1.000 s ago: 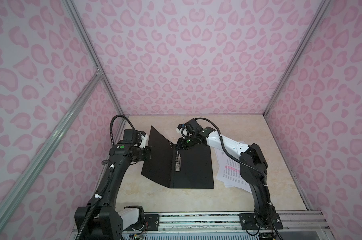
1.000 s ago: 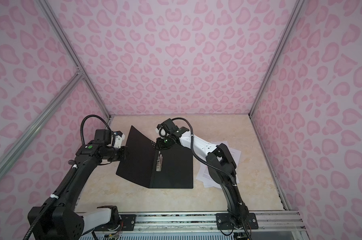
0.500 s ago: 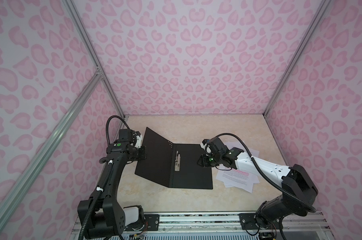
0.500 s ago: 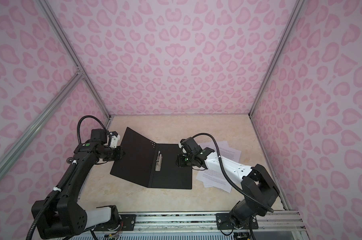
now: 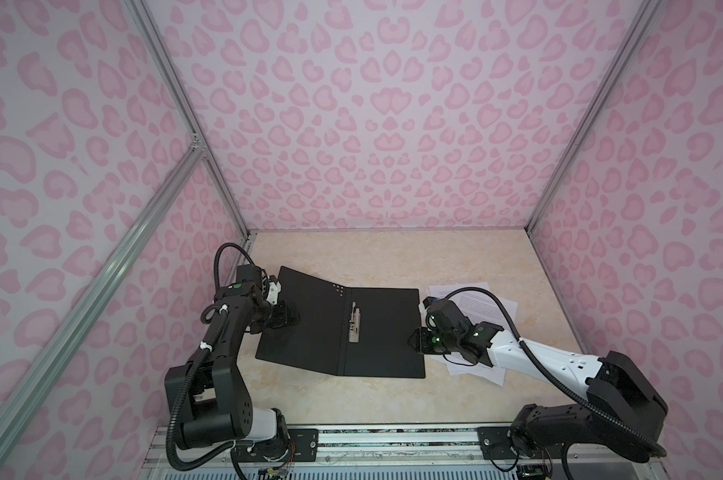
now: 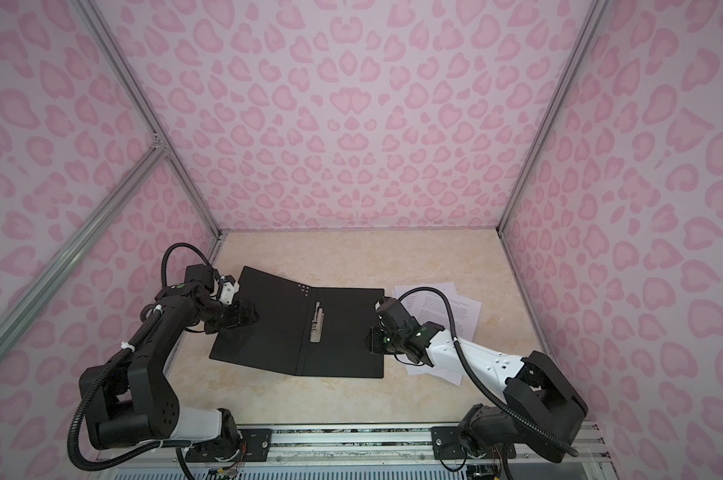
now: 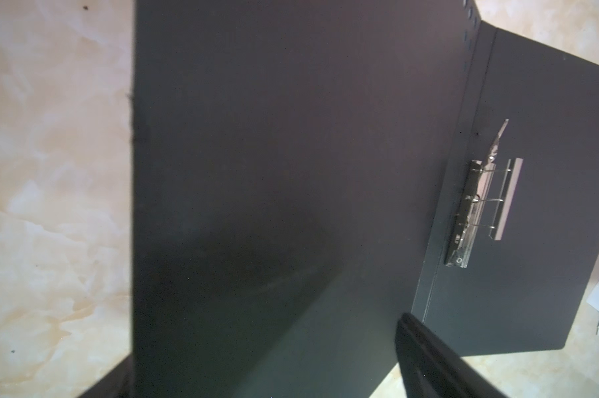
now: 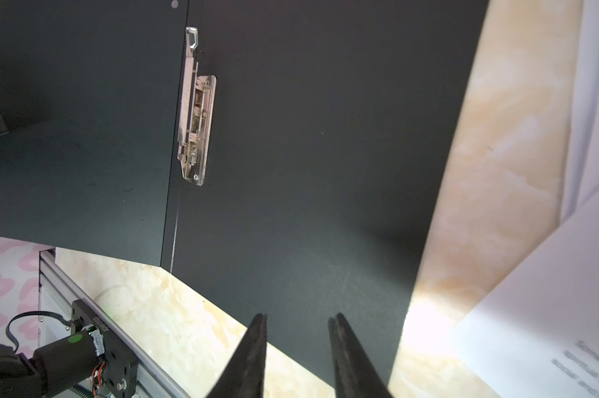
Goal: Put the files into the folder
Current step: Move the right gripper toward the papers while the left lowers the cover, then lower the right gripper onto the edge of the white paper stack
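Observation:
The folder [image 5: 376, 332] [image 6: 339, 332] lies open on the table, black inside up, with its metal clip [image 5: 354, 322] [image 8: 194, 113] at the spine. My left gripper [image 5: 287, 318] [image 7: 267, 344] stands wide open at the left cover's outer edge. That edge runs between the jaws, and they do not pinch it. The files [image 5: 476, 303] [image 6: 455, 307] [image 8: 549, 310] are white printed sheets lying loose to the right of the folder, partly under my right arm. My right gripper [image 5: 418, 340] [image 8: 298, 317] hovers at the right cover's outer edge, open and holding nothing.
Pink-patterned walls [image 5: 372, 124] close in the table on the left, back and right. An aluminium rail [image 5: 393, 440] with both arm bases runs along the front edge. Bare marble-look tabletop [image 5: 393, 257] lies behind the folder.
My left gripper opened and let go of the left cover, which dropped from raised to nearly flat. The right arm swung back from the folder's far edge to its right edge.

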`<state>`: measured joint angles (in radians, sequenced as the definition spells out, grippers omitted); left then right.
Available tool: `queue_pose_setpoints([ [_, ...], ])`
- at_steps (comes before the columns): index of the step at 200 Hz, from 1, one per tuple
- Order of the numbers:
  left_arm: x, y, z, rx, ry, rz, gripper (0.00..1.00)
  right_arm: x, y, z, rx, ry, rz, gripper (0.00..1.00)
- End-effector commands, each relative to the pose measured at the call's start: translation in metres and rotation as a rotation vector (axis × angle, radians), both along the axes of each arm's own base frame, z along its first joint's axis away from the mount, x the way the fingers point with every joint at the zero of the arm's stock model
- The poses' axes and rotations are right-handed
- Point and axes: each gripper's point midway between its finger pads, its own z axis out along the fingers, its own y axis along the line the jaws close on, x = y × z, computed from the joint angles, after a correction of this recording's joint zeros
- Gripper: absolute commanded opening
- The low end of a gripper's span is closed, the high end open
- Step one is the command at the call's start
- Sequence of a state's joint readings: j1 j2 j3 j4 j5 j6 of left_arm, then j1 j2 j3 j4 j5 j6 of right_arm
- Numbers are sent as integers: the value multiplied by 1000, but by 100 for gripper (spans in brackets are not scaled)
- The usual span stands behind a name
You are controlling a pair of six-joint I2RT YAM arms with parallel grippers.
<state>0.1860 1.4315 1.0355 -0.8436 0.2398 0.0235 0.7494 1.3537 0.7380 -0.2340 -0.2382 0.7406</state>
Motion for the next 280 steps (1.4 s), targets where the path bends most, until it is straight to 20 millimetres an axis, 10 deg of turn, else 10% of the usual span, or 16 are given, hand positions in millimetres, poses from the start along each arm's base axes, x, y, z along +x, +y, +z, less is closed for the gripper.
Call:
queue_pose_setpoints([
  [1,-5,7,-3,-8,32,41,98,3,-13,-1,-56,-17,-52,37],
  [101,-14,22,18,81,-26,54,98,-9,-12,-23,-143,59,-27,45],
  [219,-23,-37,70,-178,-175,-188,100,4,-11,-61,-315,167,111,44],
  [280,-33,-48,65,-226,-170,-238,100,29,-7,-42,-318,124,134,45],
])
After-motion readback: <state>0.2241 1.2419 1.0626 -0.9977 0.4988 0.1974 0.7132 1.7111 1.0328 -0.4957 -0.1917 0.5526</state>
